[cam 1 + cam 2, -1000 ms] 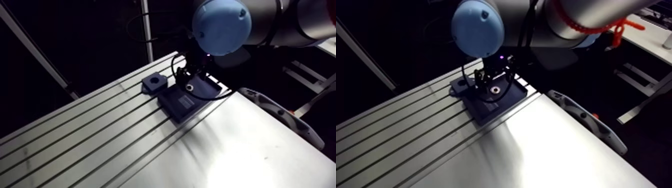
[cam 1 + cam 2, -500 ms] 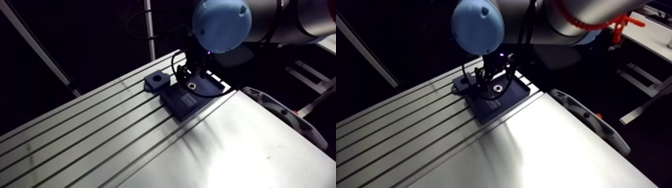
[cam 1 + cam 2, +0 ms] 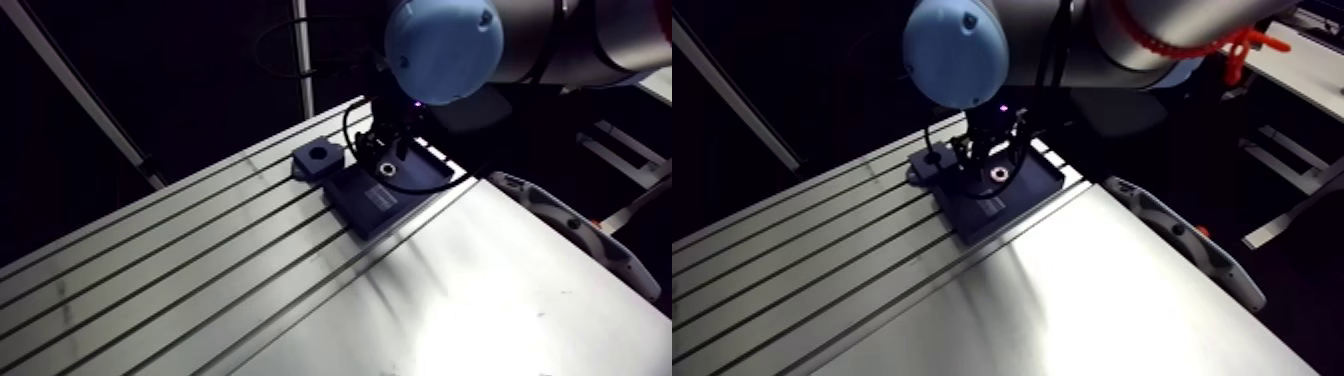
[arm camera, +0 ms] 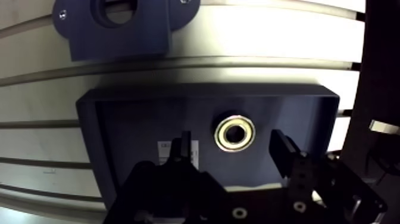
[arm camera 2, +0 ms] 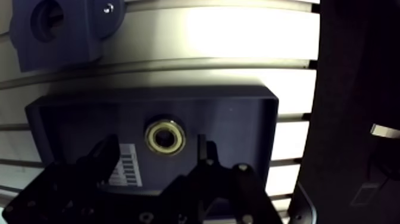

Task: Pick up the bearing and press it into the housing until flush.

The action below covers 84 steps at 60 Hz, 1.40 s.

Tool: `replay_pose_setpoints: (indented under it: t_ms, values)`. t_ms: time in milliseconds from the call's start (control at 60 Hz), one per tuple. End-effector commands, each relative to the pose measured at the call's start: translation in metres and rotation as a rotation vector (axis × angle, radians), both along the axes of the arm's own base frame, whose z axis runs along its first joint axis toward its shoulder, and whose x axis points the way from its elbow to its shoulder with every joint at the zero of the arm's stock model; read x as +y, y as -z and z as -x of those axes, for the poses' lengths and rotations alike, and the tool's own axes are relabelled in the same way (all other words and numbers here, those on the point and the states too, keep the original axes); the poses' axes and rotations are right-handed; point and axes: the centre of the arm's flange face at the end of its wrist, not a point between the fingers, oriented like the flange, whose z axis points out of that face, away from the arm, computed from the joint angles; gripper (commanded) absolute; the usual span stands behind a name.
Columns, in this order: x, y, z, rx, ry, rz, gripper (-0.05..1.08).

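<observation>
Wrist view | claw point(image 4: 233, 148) fingers apart, empty | bearing point(image 4: 236, 133) between them, in dark tray point(image 4: 137, 119) | housing point(image 4: 119, 42) beyond tray, on table point(image 4: 268, 36)

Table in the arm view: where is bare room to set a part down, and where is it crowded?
Free: the slotted table nearer the camera than the tray, and the smooth plate beside it. Crowded: the far corner, where the housing, the tray holding the bearing and the open gripper above it cluster.
</observation>
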Motion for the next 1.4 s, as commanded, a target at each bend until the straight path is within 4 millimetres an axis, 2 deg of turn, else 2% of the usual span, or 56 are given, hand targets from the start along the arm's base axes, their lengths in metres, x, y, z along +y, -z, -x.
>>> replay_pose_setpoints:
  t_ms: [17, 1400]
  values:
    - [0.0002, 0.0015, 0.0005, -0.002, 0.000, 0.001, 0.31]
    - [0.0039, 0.0090, 0.0032, 0.001, 0.000, -0.005, 0.47]
